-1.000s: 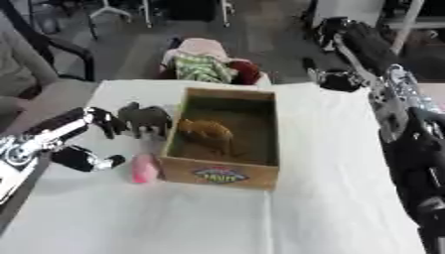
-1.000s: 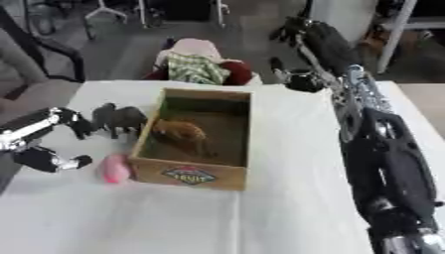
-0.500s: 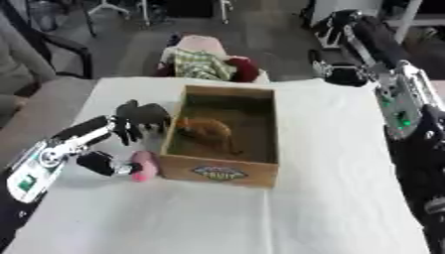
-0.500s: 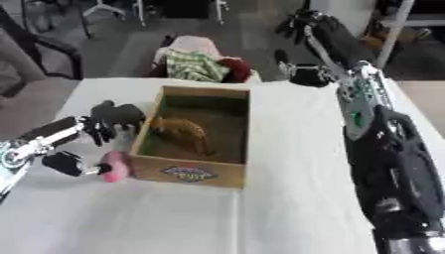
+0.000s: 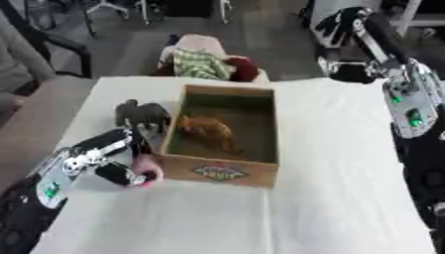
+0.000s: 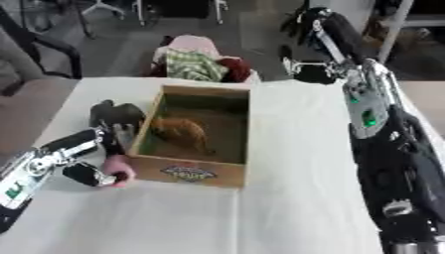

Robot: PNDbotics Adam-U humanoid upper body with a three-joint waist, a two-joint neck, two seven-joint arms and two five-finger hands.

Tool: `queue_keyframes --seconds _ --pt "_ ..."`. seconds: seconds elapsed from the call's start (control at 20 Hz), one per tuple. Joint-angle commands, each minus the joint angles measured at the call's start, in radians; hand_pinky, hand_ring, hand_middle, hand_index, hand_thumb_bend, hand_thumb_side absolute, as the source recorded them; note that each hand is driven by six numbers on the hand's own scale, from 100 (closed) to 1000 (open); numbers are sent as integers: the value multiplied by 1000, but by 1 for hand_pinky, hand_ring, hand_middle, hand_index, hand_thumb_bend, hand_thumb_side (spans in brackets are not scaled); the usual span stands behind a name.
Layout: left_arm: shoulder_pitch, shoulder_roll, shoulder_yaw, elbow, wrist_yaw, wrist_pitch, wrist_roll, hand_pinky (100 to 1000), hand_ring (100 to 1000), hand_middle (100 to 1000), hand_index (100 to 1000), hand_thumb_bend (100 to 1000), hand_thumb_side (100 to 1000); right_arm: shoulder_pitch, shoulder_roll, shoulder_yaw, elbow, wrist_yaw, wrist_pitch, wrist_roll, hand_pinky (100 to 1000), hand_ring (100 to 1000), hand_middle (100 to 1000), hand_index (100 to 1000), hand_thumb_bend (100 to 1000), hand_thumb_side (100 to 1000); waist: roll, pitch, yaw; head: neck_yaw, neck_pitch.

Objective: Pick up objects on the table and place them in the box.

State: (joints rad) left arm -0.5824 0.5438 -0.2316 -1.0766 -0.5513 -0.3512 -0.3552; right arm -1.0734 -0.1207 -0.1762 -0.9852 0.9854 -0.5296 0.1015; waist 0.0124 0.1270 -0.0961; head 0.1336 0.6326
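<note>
White tablecloth (image 5: 347, 163), smooth, under an open rectangular cardboard box (image 5: 224, 168). Left eye view: brown animal figure (image 5: 208, 131) inside box; dark elephant figure (image 5: 143, 115) at box's 9 o'clock. Left hand (image 5: 117, 161) curled round a pink rounded toy (image 5: 152, 168) beside the box's near-left corner. Right eye view: right hand (image 6: 309, 74), at box's 1 o'clock, off the table; fingers' state cannot be told.
</note>
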Motion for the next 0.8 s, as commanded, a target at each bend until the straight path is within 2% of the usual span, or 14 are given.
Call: queue_keyframes --seconds 0.05,0.15,0.35,0.55,0.7,0.8 --pt "-19 14 2 -5 -8 -4 16 723 434 346 457 137 259 -19 -30 5 -37 -56 12 33 452 510 547 718 129 100 1 -13 -1 2 4" --pt "-16 34 15 -41 15 -14 41 714 409 296 409 107 253 -15 -35 3 -45 -73 20 47 450 509 545 717 123 100 3 -15 -1 1 4" --pt "-14 89 18 -134 81 -10 68 706 404 282 396 100 245 -9 -38 2 -53 -88 30 64 450 509 546 716 123 100 6 -21 0 0 6" --pt "-28 171 36 -242 142 -35 99 699 403 280 394 100 236 -2 -42 -1 -57 -92 36 69 450 509 545 716 124 100 7 -31 -1 0 10" --pt "-45 200 55 -318 193 -4 109 698 402 281 395 100 224 3 -41 -1 -58 -96 38 71 449 508 544 716 120 100 5 -36 -5 1 13" --pt "-70 193 61 -328 228 27 117 700 406 287 401 100 217 3 -36 1 -58 -100 37 73 450 508 545 716 122 100 3 -39 -14 8 13"
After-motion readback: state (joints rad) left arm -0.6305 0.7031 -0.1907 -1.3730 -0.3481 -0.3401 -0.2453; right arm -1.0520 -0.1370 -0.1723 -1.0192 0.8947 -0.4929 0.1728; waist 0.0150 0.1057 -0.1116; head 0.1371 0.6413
